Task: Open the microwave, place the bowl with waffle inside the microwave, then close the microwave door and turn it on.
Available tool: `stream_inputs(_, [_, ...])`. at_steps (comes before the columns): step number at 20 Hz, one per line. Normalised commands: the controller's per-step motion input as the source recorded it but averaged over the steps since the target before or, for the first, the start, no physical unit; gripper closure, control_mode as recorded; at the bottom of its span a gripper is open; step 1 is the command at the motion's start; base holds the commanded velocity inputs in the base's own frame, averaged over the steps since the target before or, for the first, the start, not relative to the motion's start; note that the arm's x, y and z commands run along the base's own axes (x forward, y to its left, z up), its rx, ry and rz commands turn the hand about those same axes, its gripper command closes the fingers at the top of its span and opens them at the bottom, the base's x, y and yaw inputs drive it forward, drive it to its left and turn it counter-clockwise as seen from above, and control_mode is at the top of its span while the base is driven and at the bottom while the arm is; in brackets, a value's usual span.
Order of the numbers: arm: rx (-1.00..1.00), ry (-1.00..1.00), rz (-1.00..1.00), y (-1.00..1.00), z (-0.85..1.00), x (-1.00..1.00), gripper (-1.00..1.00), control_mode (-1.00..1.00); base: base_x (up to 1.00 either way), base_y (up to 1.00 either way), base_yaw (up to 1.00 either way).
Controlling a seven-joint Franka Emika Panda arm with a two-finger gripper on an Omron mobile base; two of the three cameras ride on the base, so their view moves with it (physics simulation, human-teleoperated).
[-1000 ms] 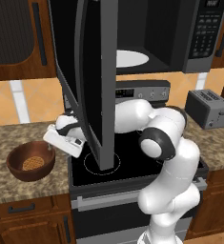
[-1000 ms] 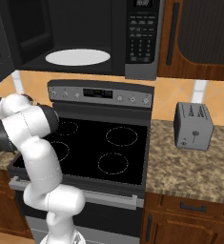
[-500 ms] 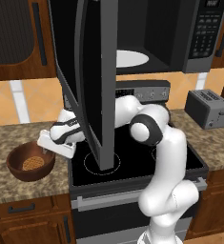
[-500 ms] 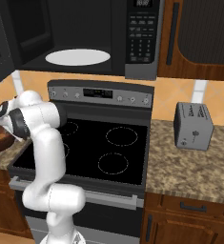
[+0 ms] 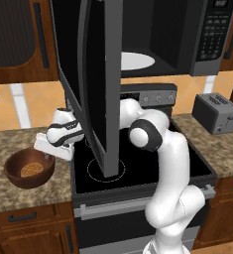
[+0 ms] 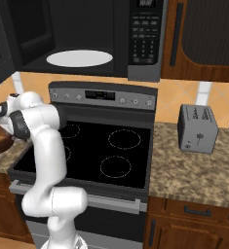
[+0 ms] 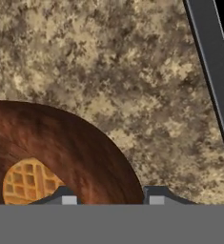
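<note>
Near the desk's front edge, left of the stove [image 5: 138, 163], sits the bowl [image 5: 29, 169]: round, dark reddish-brown, wood-grained, with a golden grid-patterned waffle [image 5: 31, 169] at its bottom. The desk [image 7: 108, 62] is speckled brown granite. The hand [image 7: 106, 196] hovers over the bowl's rim, fingers apart, grasping nothing. The microwave door [image 5: 95, 79], dark glass, hangs open; a white round plate [image 6: 79, 58] lies inside the microwave [image 6: 86, 39].

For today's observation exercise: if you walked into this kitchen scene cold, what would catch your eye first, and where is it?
The microwave door swung wide open, hanging dark over the black stove, with a white plate inside the microwave. Left of the stove, the white arm reaches down so its gripper straddles the right rim of the bowl with waffle on the speckled counter.
</note>
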Motion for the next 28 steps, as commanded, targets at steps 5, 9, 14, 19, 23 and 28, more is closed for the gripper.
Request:
stream_inputs(5, [0.0,-0.06,-0.02,-0.33,0.0,-0.26,1.0,-1.0,0.0,0.0,0.0])
stream_inputs(9, [0.02,-0.14,-0.08,-0.99,0.07,-0.57,1.0,-1.0,0.0,0.0,0.0])
stream_inputs(14, [0.06,-0.16,-0.12,-1.0,0.14,-0.61,1.0,-1.0,0.0,0.0,0.0])
stream_inputs(19, [0.21,-0.21,-0.21,-1.0,0.87,-0.78,1.0,-1.0,0.0,0.0,0.0])
stream_inputs(23, [0.19,-0.17,-0.31,-1.0,1.0,-0.72,1.0,-1.0,0.0,0.0,0.0])
stream_inputs(28, [0.14,-0.08,-0.35,-1.0,1.0,-0.87,1.0,-1.0,0.0,0.0,0.0])
